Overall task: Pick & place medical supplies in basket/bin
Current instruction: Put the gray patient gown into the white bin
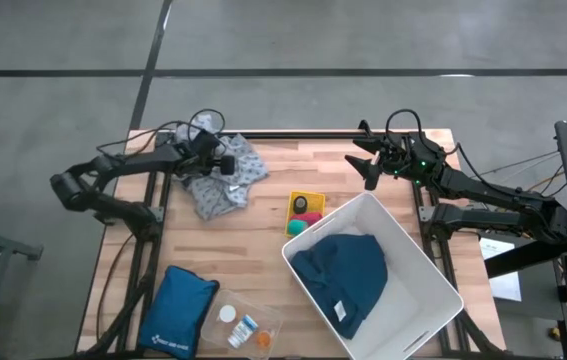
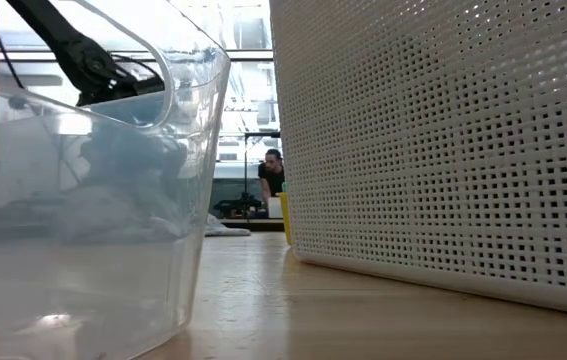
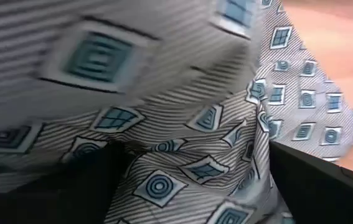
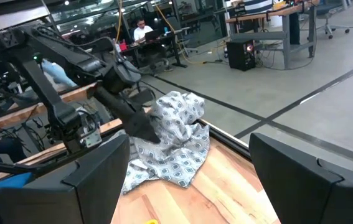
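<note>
Patterned grey cloth [image 3: 226, 143] is straddled by the wide-open left pincer [image 1: 225, 164], pressed into its heap; the right pincer [image 1: 365, 160], also open, is held well apart

Grey dotted cloth [image 1: 221, 180] crumpled on table; blue garment [image 1: 343, 275] in bin

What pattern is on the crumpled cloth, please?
Grey striped cloth with small teal squares; clearest in the left wrist view.

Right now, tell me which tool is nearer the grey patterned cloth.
Left. The left tool is right at the grey patterned cloth, open, its fingers either side of the fabric. The right tool hangs open across the table's far edge, well clear of it.
</note>
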Robot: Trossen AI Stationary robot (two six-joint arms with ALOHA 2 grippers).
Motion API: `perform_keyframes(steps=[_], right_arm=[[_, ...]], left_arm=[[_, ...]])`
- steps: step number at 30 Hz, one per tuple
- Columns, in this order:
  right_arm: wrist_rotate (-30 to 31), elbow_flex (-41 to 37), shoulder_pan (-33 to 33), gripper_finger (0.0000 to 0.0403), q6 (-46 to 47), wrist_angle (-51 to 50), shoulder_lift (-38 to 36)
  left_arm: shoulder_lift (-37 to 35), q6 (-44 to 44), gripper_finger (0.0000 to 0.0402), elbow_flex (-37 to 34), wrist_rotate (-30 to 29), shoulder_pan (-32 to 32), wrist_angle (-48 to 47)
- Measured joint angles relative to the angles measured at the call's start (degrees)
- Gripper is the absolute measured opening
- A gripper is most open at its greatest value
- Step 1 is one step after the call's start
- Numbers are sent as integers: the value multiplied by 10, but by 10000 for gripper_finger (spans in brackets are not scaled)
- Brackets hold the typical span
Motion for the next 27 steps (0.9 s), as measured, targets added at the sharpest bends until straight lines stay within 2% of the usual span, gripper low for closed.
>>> perform_keyframes(steps=[9, 17, 22, 27], right_arm=[[0, 0, 0, 325, 0, 0, 0], [0, 0, 0, 325, 0, 0, 0], [0, 0, 0, 325, 0, 0, 0], [0, 0, 0, 325, 0, 0, 0]], left_arm=[[62, 7, 397, 2, -13, -1, 16], [68, 35, 391, 3, -46, -2, -23], [64, 16, 373, 3, -48, -1, -26], [59, -14, 338, 2, -47, 0, -33]])
